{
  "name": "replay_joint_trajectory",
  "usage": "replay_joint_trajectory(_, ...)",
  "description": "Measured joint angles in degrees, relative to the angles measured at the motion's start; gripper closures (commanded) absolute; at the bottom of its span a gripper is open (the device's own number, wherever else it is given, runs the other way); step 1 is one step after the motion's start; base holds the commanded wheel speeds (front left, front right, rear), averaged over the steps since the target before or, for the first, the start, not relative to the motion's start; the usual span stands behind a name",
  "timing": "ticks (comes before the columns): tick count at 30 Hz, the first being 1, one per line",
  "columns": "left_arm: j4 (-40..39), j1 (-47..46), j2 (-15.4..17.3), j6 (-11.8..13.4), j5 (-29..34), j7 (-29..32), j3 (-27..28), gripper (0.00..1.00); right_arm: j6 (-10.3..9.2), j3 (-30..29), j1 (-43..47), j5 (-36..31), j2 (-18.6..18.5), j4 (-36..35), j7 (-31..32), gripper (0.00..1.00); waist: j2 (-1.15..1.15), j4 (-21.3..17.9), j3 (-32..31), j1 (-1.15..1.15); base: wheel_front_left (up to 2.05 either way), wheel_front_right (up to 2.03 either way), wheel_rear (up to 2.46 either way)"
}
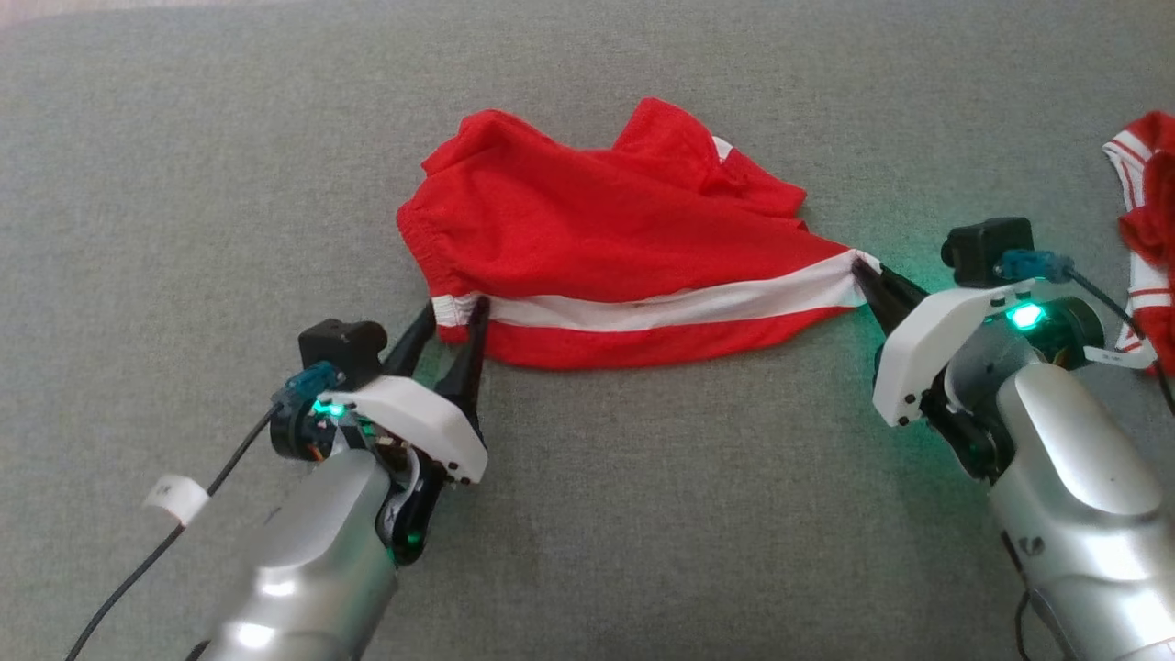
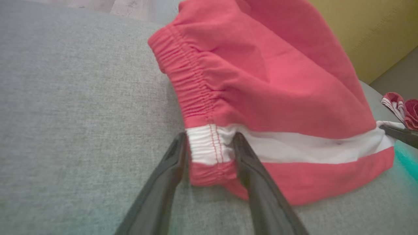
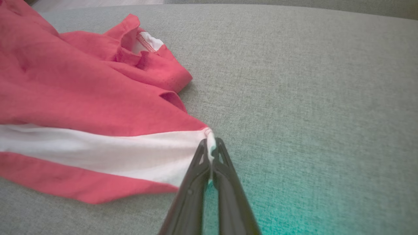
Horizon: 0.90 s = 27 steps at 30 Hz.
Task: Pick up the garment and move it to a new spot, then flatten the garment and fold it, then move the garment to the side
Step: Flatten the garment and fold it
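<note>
A grey woven cushion (image 1: 184,138) spreads under everything. One red garment (image 1: 597,229), a pair of shorts with a single white stripe (image 1: 661,310) along its near side, lies rumpled on the middle of it. Two silver arms reach toward the shorts, one at each end of that stripe. Well apart from the shorts, at the cushion's right edge, sits a second garment (image 1: 1147,211), red with thin white stripes and bunched up. The left gripper (image 1: 454,308) stands at the waistband end with its two dark fingers spread apart. One finger is on either side of the white patch of the elastic, which lies between them without being pinched. The right gripper (image 1: 863,268) is at the opposite corner, with both fingers pressed together and clamped on the tip of the white stripe. That makes four fingers, and two green lights glow on the wrists. Two paper tags hang from the cables, one (image 1: 176,498) behind the left gripper and one (image 1: 1115,356) by the right, and their marks are too small to read. The left wrist view adds the rows of gathered stitching on the waistband (image 2: 192,81), a yellow panel (image 2: 375,29) beyond the shorts and a strip of pale floor (image 2: 98,5). The right wrist view shows a white lining with red stitches (image 3: 148,40) inside a turned-over leg opening, hardly visible from the head.
</note>
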Motion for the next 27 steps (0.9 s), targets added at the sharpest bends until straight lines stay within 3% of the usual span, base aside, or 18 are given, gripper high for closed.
replay_joint_trajectory(4,0.93,-0.52,-0.32,-0.01,-0.87,0.6,0.02,0.62,0.0,0.01,0.0,-0.01,0.33,0.25,-0.27,1.0,0.0,-0.36,0.19,0.0,0.0,0.0,0.0)
replay_joint_trajectory(9,0.23,-0.63,-0.32,-0.19,-1.27,-1.18,0.1,0.8,0.0,-0.03,0.0,-0.01,0.36,0.59,-0.74,1.0,0.0,-0.48,0.17,0.0,0.0,0.0,0.0)
replay_joint_trajectory(11,-1.33,-0.52,-0.11,-0.19,-1.27,-2.47,0.23,1.0,0.0,-0.26,0.0,-0.01,0.4,0.73,-1.38,1.0,0.0,-0.48,-0.09,0.0,0.0,0.0,0.0)
replay_joint_trajectory(15,-5.92,0.3,0.6,-0.19,-1.26,-3.79,0.65,1.0,0.0,-1.33,0.03,-0.01,0.44,0.67,-3.18,1.0,0.0,-0.3,-1.05,0.0,0.0,0.0,0.0)
replay_joint_trajectory(19,-12.47,3.43,3.3,0.14,-0.69,-3.74,0.48,1.0,0.0,-2.89,0.38,0.0,0.37,-0.85,-4.95,1.0,0.0,-0.01,-2.91,0.0,0.0,0.0,0.0)
replay_joint_trajectory(27,-33.82,6.8,11.85,4.69,0.67,3.46,0.25,1.0,0.0,-8.38,5.13,-0.89,-0.46,-11.81,-7.04,1.0,0.0,0.17,-9.04,-0.01,0.0,0.0,0.0)
